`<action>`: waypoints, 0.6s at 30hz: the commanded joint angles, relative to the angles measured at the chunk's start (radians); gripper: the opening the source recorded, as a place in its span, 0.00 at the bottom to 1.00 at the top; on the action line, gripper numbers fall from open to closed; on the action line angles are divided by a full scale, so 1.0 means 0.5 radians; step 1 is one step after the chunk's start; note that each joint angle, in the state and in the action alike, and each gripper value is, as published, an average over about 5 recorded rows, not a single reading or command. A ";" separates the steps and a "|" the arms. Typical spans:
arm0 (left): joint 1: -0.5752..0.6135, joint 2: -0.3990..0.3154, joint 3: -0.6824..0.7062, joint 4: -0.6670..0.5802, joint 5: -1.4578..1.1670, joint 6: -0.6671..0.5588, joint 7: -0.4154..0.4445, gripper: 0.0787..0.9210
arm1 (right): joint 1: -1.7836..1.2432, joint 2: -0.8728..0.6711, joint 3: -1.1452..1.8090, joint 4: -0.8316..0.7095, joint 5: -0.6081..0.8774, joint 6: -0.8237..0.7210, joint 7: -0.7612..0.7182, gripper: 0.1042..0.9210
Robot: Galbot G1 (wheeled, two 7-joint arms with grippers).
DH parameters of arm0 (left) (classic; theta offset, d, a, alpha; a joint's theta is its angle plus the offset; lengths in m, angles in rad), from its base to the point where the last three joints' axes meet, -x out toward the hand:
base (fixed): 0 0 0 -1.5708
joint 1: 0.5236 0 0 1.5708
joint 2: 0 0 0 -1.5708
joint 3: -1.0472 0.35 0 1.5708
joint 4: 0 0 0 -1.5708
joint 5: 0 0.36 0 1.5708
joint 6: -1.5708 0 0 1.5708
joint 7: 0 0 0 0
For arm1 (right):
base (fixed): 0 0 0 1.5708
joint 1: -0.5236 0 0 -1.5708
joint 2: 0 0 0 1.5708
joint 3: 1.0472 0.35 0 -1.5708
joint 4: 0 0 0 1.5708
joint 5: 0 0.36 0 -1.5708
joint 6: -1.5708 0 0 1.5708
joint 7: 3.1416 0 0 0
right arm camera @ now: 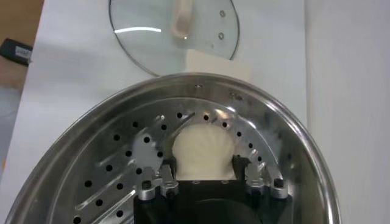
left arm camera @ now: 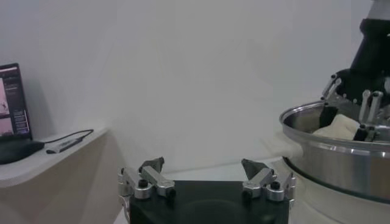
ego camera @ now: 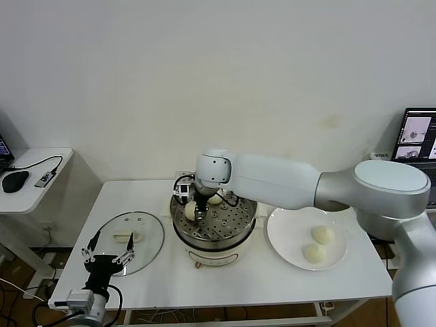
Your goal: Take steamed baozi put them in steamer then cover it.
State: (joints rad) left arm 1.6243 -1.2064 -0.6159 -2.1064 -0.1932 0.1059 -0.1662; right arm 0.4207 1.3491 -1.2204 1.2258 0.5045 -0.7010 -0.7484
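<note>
The steamer [ego camera: 242, 228] stands mid-table on its cream pot base. My right gripper [ego camera: 195, 206] reaches down into it, at its left side. In the right wrist view a steamed baozi [right arm camera: 203, 146] rests on the perforated floor [right arm camera: 122, 158] between the fingers of my right gripper [right arm camera: 203, 163], which is closed on it. A second baozi [ego camera: 215, 199] lies at the steamer's back. Two more [ego camera: 323, 234] [ego camera: 315, 253] sit on the white plate [ego camera: 289, 238] to the right. The cover [ego camera: 139, 235] lies flat on the table to the left. My left gripper [ego camera: 107, 257] waits open by the cover's front edge.
A side table [ego camera: 30, 194] with a mouse and a cable stands at the far left. A laptop [ego camera: 415, 136] is at the far right. From the left wrist, the steamer's wall [left arm camera: 341, 161] rises close to my left gripper [left arm camera: 203, 164].
</note>
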 commanded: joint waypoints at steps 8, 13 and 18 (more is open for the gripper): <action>-0.017 0.017 0.007 -0.002 0.005 0.002 -0.002 0.88 | 0.392 -0.637 0.032 0.317 -0.213 0.461 -0.626 0.88; -0.029 0.034 0.007 0.003 0.002 0.001 -0.002 0.88 | 0.467 -1.030 0.001 0.544 -0.353 0.633 -0.850 0.88; -0.028 0.045 0.021 0.010 0.004 -0.003 -0.002 0.88 | 0.429 -1.435 -0.003 0.721 -0.532 0.763 -0.927 0.88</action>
State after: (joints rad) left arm 1.6099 -1.1874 -0.6109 -2.1046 -0.1921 0.1058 -0.1673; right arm 0.5891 0.9691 -1.2172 1.4307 0.3598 -0.4585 -1.0572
